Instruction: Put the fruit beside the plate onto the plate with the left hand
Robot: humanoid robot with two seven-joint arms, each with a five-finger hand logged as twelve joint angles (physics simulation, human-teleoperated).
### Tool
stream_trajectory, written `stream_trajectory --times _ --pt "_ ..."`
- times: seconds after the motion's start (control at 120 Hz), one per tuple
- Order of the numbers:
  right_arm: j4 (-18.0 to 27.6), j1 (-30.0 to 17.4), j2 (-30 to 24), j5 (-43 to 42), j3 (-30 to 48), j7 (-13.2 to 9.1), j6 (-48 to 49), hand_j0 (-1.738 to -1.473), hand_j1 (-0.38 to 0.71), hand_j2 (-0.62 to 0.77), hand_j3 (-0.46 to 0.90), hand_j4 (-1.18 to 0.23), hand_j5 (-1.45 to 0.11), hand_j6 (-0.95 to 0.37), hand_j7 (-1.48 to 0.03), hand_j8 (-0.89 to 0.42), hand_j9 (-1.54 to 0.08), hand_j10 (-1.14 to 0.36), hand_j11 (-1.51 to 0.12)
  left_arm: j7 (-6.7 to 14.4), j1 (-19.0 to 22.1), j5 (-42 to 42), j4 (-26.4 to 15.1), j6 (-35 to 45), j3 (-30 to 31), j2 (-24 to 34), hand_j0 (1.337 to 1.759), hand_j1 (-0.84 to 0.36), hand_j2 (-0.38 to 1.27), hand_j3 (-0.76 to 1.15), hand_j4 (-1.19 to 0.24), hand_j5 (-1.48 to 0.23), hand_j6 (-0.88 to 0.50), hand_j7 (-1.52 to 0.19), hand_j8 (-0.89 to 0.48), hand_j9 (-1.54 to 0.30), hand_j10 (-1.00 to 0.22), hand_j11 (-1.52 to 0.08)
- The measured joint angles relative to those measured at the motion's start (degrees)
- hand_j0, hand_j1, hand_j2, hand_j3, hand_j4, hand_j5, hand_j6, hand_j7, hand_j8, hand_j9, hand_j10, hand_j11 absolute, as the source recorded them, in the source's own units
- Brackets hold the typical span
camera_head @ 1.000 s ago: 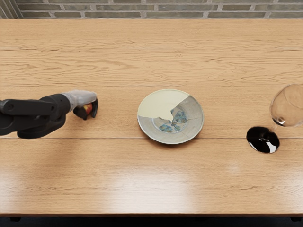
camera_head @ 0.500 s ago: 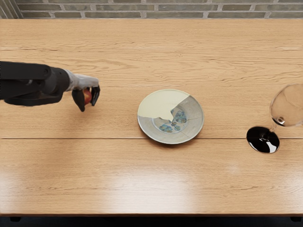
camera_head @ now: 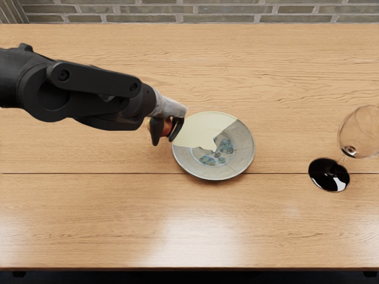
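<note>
A small red-orange fruit [camera_head: 167, 126] hangs in the air between the curled dark fingers of my left hand [camera_head: 166, 126], which is shut on it. The hand is raised above the table, right at the left rim of the plate [camera_head: 241, 161]. The plate is round, cream on its upper left and grey-blue elsewhere, in the middle of the table. The big dark left arm comes in from the left edge and covers the table behind it. Most of the fruit is hidden by the fingers.
A wine glass [camera_head: 349, 148] with a dark base stands upright at the right edge of the table. A brick wall runs along the back.
My left arm has lifted and swung to the right with the fruit, from well left of the plate to its left rim. The plate and glass have stayed put.
</note>
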Motion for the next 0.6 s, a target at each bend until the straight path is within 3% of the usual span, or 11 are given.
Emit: stream_trajectory --times 0.25,0.433,0.6 --pt "0.02 0.0 0.0 0.0 0.0 0.0 0.0 -1.658 -0.31 -0.01 0.0 -0.03 -0.04 -0.03 -0.04 -0.03 -0.04 -0.03 -0.04 0.64 0.06 -3.79 3.58 2.7 -0.31 -8.52 1.63 -0.36 0.22 0.0 -0.91 -1.05 -0.54 -1.12 -0.38 -1.18 -0.51 -1.27" --pt "0.0 0.0 0.0 0.0 0.0 0.0 0.0 -1.658 -0.31 -0.01 0.0 -0.03 -0.04 -0.03 -0.04 -0.03 -0.04 -0.03 -0.04 0.92 1.05 -4.37 7.77 3.34 -1.02 -8.68 1.628 -0.38 0.23 0.0 -0.92 -1.02 -0.54 -1.11 -0.38 -1.18 -0.5 -1.28" --pt "0.0 0.01 0.0 0.0 -0.02 0.0 -0.01 -1.658 -0.31 -0.01 0.0 -0.03 -0.04 -0.03 -0.04 -0.03 -0.04 -0.03 -0.04 1.11 2.68 -4.38 8.6 3.28 -2.86 -8.68 1.626 -0.38 0.23 0.0 -0.93 -1.0 -0.54 -1.11 -0.37 -1.18 -0.49 -1.28"
